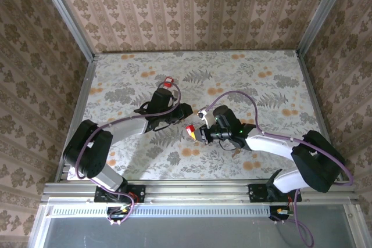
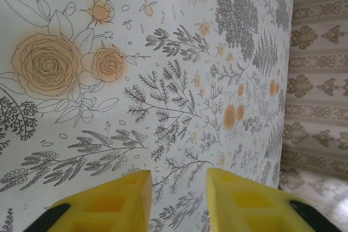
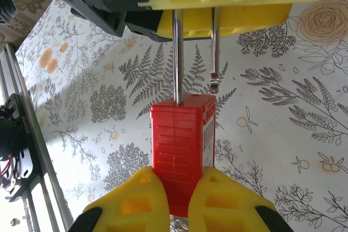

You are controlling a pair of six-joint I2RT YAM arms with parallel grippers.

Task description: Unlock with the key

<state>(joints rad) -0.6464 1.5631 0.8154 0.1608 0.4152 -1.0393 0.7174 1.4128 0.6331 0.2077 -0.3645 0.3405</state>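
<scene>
Right wrist: ribbed red boxy padlock [image 3: 179,150], thin metal shackle [image 3: 177,52].

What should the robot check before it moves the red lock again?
1. Right tool squeezing the red square plastic padlock: ok.
2. Thin silver wire shackle open: ok, its short leg hangs free of the body.
3. Left tool closed on the shackle: not ok, its yellow fingers stand apart.
4. Small dark key in the lock: cannot tell.
5. Other red padlock away from both tools: ok.
</scene>
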